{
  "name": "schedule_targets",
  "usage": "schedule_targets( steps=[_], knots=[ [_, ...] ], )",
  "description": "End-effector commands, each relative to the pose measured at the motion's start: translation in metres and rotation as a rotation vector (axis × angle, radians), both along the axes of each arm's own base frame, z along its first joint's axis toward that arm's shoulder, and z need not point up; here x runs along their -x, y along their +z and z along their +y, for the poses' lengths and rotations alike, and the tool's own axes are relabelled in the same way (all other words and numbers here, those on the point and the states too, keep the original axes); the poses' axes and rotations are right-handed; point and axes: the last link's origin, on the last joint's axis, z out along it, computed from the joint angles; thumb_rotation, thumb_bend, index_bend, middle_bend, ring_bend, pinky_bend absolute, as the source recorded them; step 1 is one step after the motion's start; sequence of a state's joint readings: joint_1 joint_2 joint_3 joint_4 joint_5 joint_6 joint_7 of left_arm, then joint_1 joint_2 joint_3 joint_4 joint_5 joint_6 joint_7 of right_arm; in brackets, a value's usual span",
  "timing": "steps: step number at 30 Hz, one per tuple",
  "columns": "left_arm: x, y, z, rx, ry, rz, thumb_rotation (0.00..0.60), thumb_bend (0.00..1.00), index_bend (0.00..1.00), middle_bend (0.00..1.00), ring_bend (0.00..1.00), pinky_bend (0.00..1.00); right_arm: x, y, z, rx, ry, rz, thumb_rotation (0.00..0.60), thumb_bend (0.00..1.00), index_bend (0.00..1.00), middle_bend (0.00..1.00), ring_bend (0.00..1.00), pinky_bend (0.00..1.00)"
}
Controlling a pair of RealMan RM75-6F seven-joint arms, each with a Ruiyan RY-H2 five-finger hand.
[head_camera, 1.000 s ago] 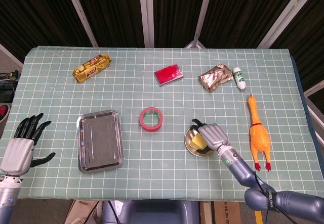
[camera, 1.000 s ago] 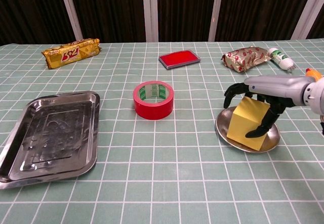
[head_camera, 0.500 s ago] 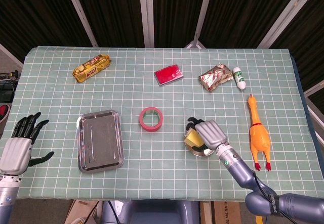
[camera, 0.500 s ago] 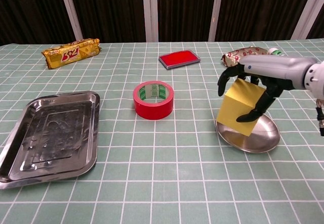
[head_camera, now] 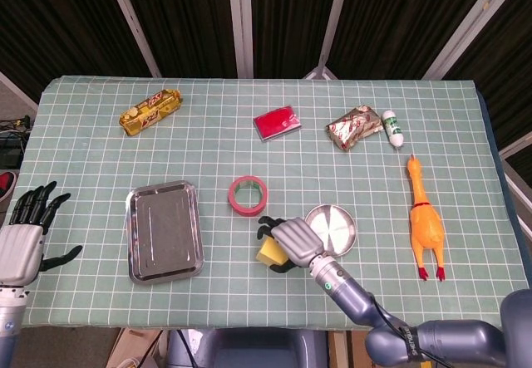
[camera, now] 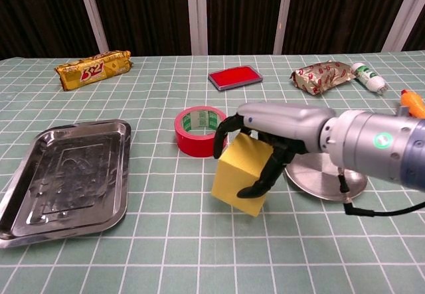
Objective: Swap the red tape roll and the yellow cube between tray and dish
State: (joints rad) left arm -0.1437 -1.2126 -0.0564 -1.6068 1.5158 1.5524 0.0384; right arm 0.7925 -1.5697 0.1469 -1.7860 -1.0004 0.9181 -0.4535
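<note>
Now the right hand (camera: pixel 265 149) holds the cube (camera: pixel 243 173) off the desk (head_camera: pixel 100 169), its dark fingers (camera: pixel 255 186) wrapped around the upper and right faces; the cube is tilted, one corner pointing down. In the head view the hand (head_camera: pixel 293 241) and cube (head_camera: pixel 269 252) sit just left of the dish (head_camera: pixel 332 227), between dish and tray (head_camera: pixel 164 229), below the tape. The dish (camera: pixel 324 178) shows bare metal, partly hidden behind the forearm in the chest view. The red tape (head_camera: pixel 248 195) lies flat on the desk, near the cube but apart from it; in the chest view the tape (camera: pixel 199 131) sits just behind the cube's upper left edge. The tray (camera: pixel 63 178) lies at the left with nothing in it. The left hand (head_camera: pixel 23 235) hangs at the desk's left edge, fingers spread, holding nothing; only the head view shows it. Along the far side: a snack bar (head_camera: pixel 150 111), a red pad (head_camera: pixel 277 122), a foil packet (head_camera: pixel 352 126) and a small bottle (head_camera: pixel 392 127). A rubber chicken (head_camera: pixel 423 221) lies right of the dish.
</note>
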Motion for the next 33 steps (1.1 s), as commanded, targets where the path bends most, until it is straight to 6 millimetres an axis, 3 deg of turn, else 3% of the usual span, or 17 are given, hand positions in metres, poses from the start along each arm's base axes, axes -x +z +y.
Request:
schedule_targets(
  steps=[1,4,6,8,10,11,15,24,28,33],
  knots=[
    [0.001,0.002,0.001,-0.003,0.003,-0.003,0.6,0.01,0.17,0.0,0.0,0.01,-0.006,-0.013,0.003,0.004,0.006,0.011,0.6,0.35,0.34,0.22,0.4,0.61],
    [0.002,0.002,0.002,-0.008,0.009,0.002,0.6,0.01,0.17,0.0,0.0,0.01,-0.008,-0.021,0.007,-0.01,0.001,0.011,0.6,0.27,0.27,0.19,0.34,0.55],
    [0.002,0.002,0.002,-0.006,0.011,0.006,0.6,0.01,0.17,0.0,0.0,0.01,-0.009,-0.025,0.011,-0.02,0.002,0.016,0.6,0.17,0.22,0.14,0.26,0.44],
    [0.002,0.001,0.002,-0.004,0.013,0.008,0.6,0.01,0.17,0.0,0.0,0.02,-0.009,-0.029,0.012,-0.018,-0.002,0.02,0.6,0.07,0.15,0.07,0.13,0.18],
    [0.003,0.002,0.002,-0.003,0.017,0.013,0.6,0.01,0.18,0.0,0.0,0.02,-0.01,-0.031,0.014,-0.015,-0.011,0.015,0.6,0.02,0.07,0.02,0.04,0.03],
    [0.003,0.002,0.003,-0.004,0.019,0.013,0.6,0.01,0.18,0.0,0.0,0.02,-0.01,-0.031,0.015,-0.009,-0.008,0.015,0.6,0.01,0.03,0.01,0.02,0.01],
    [0.004,0.005,0.004,-0.02,0.024,0.008,0.6,0.01,0.19,0.0,0.0,0.02,-0.012,-0.021,0.018,0.008,-0.008,-0.007,0.6,0.0,0.0,0.0,0.0,0.0],
    [0.004,0.006,0.004,-0.03,0.016,0.0,0.6,0.03,0.19,0.0,0.0,0.02,-0.019,0.036,0.024,0.094,0.006,-0.057,0.6,0.0,0.0,0.0,0.0,0.0],
    [0.003,0.005,0.003,-0.026,0.01,-0.004,0.6,0.03,0.19,0.0,0.0,0.02,-0.023,0.056,0.001,0.151,-0.042,-0.106,0.6,0.0,0.0,0.0,0.0,0.0],
    [0.003,0.004,0.005,-0.033,0.007,-0.001,0.6,0.03,0.19,0.0,0.0,0.02,-0.023,0.051,-0.039,0.177,-0.106,-0.094,0.6,0.0,0.0,0.0,0.0,0.0]
  ],
)
